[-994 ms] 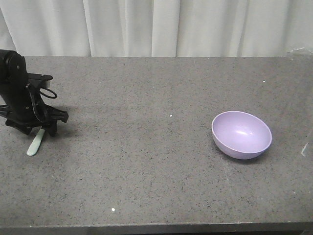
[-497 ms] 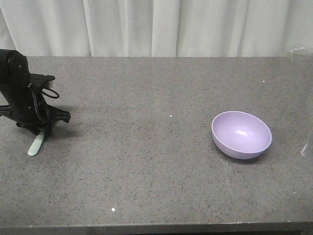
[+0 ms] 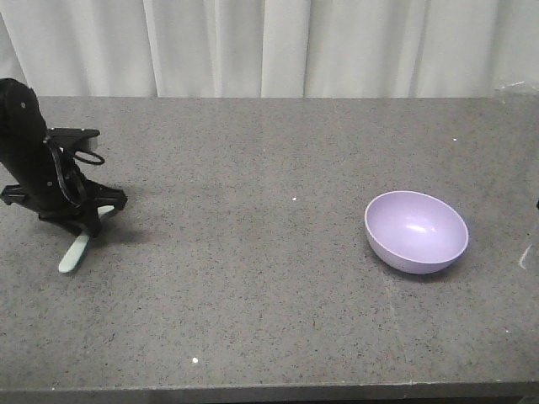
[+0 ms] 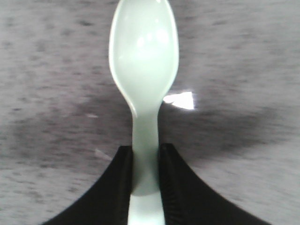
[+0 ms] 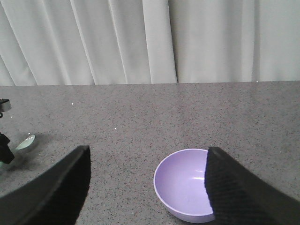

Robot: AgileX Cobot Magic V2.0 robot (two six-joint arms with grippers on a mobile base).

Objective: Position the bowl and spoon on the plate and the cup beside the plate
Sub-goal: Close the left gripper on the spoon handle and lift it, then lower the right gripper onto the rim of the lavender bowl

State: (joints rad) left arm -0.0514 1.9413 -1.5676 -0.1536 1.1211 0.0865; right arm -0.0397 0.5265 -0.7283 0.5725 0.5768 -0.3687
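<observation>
Way off to the left of the small round lavender plastic bowl (image 3: pixel 416 231), the left tool (image 3: pixel 87 220) is pinched on the flat handle of the short mint-green plastic spoon (image 3: pixel 72 252). The spoon's oval head angles down at the grey speckled worktop (image 3: pixel 253 295); can't tell if it's touching. It looks light, stiff and slick, so that handle pinch seems right, though it might swivel. The bowl sits upright and empty, and I'd grab it by the rim. Up high, off to the right of the bowl, the right tool (image 5: pixel 147 151) gapes wide, holding nothing.
</observation>
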